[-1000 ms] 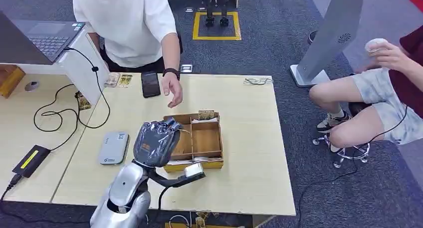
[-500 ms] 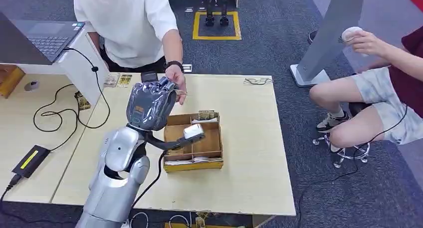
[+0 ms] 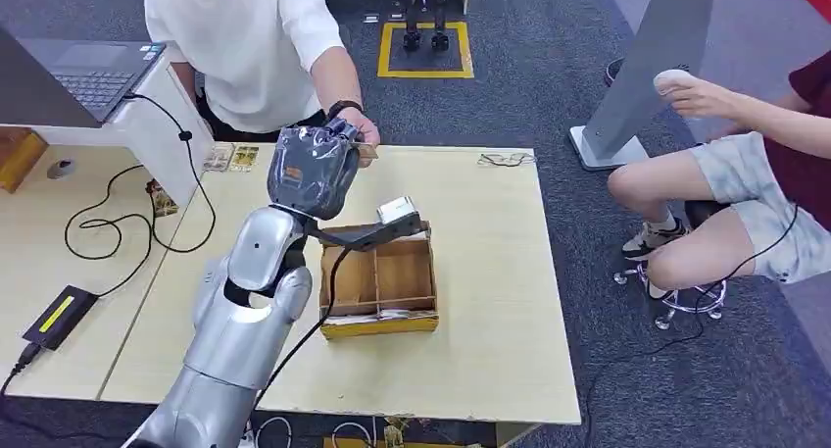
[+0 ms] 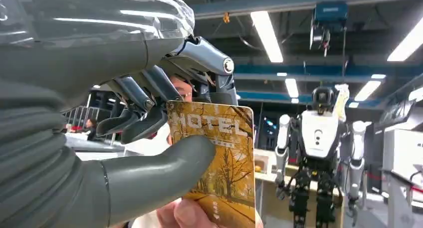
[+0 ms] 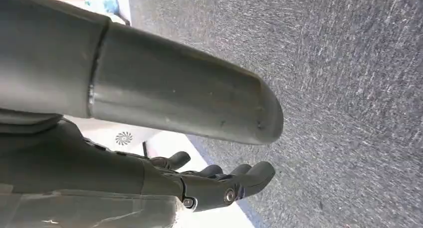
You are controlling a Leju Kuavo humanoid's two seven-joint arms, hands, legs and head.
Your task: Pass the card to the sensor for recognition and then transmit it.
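My left hand [image 3: 316, 169], wrapped in clear plastic, is raised over the far edge of the table [image 3: 490, 301]. It pinches a golden card printed "HOTEL" [image 4: 224, 153] between the thumb [image 4: 164, 165] and the darker fingers [image 4: 144, 120]. In the head view the card [image 3: 366, 152] sticks out toward a person in a white shirt. That person's hand [image 3: 361, 129] meets the card, and a fingertip [image 4: 187, 214] touches its edge. My right hand [image 5: 209, 183] hangs over grey carpet with its fingers apart and nothing in it.
A wooden compartment box [image 3: 380, 323] stands mid-table under my forearm. A laptop [image 3: 88, 75], black cables [image 3: 118, 223] and a power brick [image 3: 56, 316] lie at the left. Glasses [image 3: 507, 159] rest at the far edge. A seated person [image 3: 745, 174] is beside the table's right.
My left arm has lifted from above the box and swung toward the table's far edge. The person's hand has drawn back along with it and now touches the card.
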